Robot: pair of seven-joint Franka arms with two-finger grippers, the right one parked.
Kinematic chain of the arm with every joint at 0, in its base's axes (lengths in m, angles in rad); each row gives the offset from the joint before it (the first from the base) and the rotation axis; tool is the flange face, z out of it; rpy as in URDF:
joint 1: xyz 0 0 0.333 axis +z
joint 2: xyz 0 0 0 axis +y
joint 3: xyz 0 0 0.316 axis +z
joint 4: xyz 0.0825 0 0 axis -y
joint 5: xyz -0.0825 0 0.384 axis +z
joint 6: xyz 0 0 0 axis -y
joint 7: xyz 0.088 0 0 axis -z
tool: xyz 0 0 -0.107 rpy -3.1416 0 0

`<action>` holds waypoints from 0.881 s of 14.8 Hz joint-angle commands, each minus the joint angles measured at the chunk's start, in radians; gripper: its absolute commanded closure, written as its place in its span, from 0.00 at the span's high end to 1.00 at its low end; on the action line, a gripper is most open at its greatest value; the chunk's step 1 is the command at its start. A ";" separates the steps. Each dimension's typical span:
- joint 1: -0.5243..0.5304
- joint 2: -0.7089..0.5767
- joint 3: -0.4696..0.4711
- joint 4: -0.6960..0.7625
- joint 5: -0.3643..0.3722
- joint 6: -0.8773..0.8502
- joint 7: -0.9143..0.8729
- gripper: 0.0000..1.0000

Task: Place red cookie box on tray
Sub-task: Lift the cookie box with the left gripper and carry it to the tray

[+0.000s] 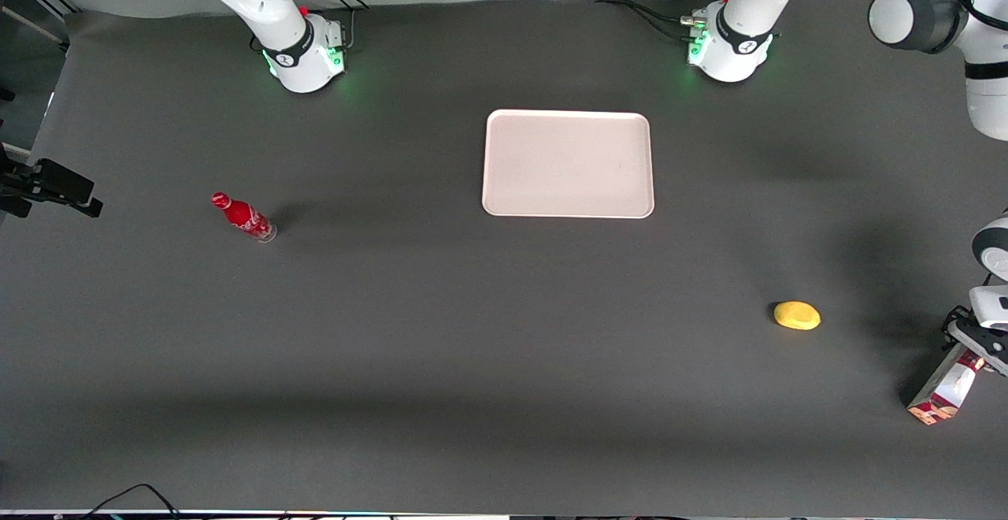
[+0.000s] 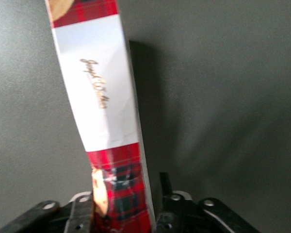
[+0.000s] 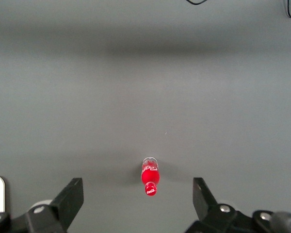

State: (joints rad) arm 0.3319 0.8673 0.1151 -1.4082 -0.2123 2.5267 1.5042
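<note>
Box [image 2: 109, 107]: clamped at one end between the gripper's two fingers, the rest of its length sticking out over bare mat; it sits at the working arm's end of the table, nearer the front camera than the lemon.
Gripper [image 1: 970, 351]: closed down to the box's narrow width, a finger [image 2: 82, 213] pressed on each long side; in the front view it hangs at the frame edge with the box [image 1: 943, 390] slanting out from under it.
Wrist view only: a white panel with gold script, red tartan bands at either end of that panel, and the box's shadow on the mat beside it.
Front view only: the box's free end lies low by the mat; whether it touches I cannot tell.
Lemon [image 1: 797, 315]: on the mat near the box, apart from it.
Tray [image 1: 567, 163]: flat mid-table, nothing on it, well apart from the box.
Bottle [image 1: 243, 217]: red, toward the parked arm's end; the right wrist view shows it [image 3: 150, 177] from above, cap toward that camera.
</note>
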 commanded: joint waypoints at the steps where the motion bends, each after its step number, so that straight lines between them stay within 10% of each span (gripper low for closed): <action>1: -0.011 0.006 0.006 0.025 -0.012 -0.006 -0.035 0.00; 8: -0.063 -0.141 0.012 0.018 0.010 -0.123 -0.136 0.00; 13: -0.114 -0.393 0.017 0.015 0.180 -0.472 -0.388 0.00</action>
State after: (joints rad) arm 0.2594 0.6524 0.1154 -1.3515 -0.1296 2.2569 1.2725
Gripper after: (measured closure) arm 0.912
